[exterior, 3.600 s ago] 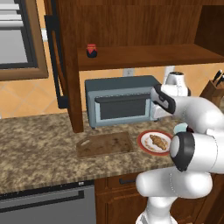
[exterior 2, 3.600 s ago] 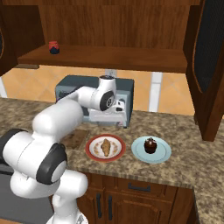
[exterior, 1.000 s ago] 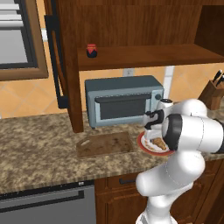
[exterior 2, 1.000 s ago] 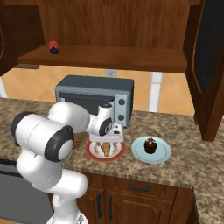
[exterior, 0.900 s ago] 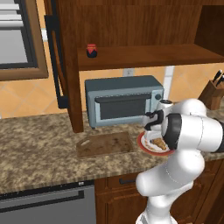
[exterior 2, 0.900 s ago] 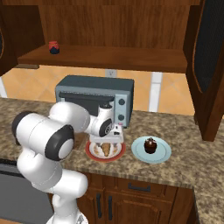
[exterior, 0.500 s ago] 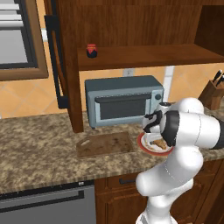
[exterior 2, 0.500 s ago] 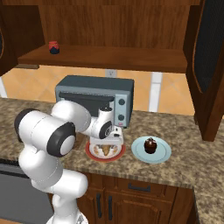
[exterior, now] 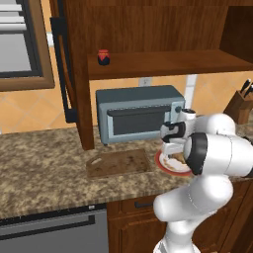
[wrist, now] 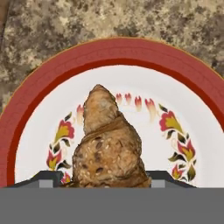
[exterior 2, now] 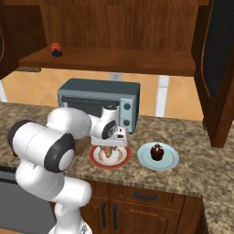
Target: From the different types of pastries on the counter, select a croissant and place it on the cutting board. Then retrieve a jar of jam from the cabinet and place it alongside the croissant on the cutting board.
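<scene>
Hand view: end effector (wrist: 103, 180) low over croissant (wrist: 107, 146), dark fingertips (wrist: 48, 178) gripping its sides. Croissant is held just above red-rimmed plate (wrist: 39, 94) on counter (exterior: 44, 173). Left base view: cutting board (exterior: 118, 162) bare, just beside plate; jar of jam (exterior: 103, 57) on cabinet (exterior: 148, 29) shelf.

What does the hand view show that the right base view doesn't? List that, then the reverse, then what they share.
Hand view adds: the flower pattern on the plate's white middle, the croissant's ridges, and dark fingertips on either side of it.
Right base view adds: the dark brown pastry on a blue plate, the toaster oven, and the jar of jam on the cabinet shelf.
Shared: the croissant just above the red-rimmed plate, on the granite counter.
</scene>
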{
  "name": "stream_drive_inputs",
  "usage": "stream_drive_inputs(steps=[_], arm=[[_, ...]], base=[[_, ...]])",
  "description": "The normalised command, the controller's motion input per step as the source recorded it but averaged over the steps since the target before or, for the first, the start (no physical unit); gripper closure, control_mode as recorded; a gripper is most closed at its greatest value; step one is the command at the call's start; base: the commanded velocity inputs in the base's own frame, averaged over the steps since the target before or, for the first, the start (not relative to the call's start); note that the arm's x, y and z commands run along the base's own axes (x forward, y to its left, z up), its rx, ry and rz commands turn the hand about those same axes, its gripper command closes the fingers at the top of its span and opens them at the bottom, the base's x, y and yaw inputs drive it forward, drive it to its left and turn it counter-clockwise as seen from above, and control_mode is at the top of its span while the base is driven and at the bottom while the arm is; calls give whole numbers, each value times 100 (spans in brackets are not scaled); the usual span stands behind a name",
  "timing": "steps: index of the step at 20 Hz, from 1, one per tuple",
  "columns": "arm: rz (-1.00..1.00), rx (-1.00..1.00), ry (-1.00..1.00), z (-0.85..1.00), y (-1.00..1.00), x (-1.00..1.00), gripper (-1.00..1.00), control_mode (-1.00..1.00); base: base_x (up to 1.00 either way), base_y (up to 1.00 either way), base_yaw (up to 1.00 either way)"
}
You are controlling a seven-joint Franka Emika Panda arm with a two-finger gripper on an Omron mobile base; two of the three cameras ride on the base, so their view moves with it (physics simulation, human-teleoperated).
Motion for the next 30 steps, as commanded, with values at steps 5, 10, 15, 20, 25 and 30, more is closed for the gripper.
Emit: stream_drive_inputs(steps=[5,10,15,20,25,30], arm=[[0,6,4,70,41,0,100,-100],[0,0,17,51,61,0,100,-100],[0,0,23,39,53,-4,100,-100],[0,-2,24,8,51,-2,100,-100],[0,-3,23,-2,48,0,100,-100],[0,-3,1,-12,42,25,100,-100]], base=[[0,0,0],[0,0,0],[0,0,0],[0,0,0],[0,0,0],[0,0,0]])
